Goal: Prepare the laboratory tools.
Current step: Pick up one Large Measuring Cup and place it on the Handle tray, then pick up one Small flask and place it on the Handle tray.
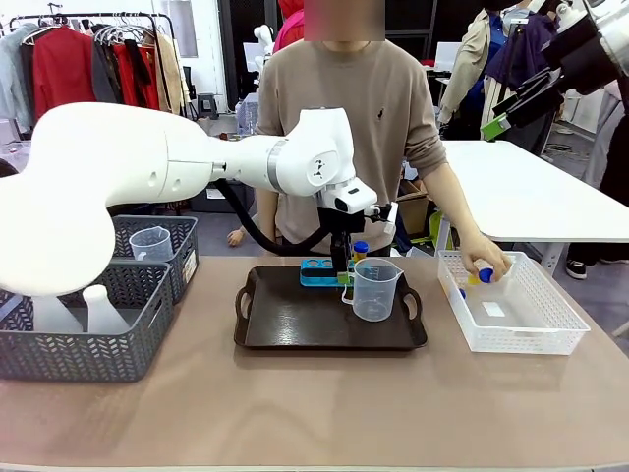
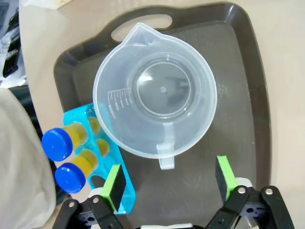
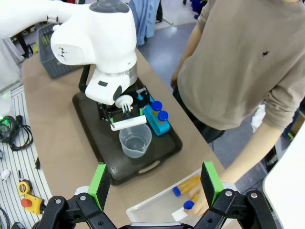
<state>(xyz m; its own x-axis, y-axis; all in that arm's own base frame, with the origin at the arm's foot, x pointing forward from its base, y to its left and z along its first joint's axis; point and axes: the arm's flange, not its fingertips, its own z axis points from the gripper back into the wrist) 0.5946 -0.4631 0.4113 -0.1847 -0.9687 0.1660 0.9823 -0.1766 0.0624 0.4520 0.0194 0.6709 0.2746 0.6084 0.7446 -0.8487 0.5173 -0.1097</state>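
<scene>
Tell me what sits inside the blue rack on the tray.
Two blue-capped tubes of orange-yellow liquid stand in the blue rack. The left pincer overlaps its other holes, hiding part of them.

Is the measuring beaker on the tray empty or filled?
Empty: the left wrist view looks straight into the measuring beaker, upright on the tray, and its bottom is bare.

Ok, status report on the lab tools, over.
Left pincer open by the beaker handle, on the tray. Right pincer open, held high. Two tubes in blue rack. Person's hand on a tube in the white basket.
</scene>
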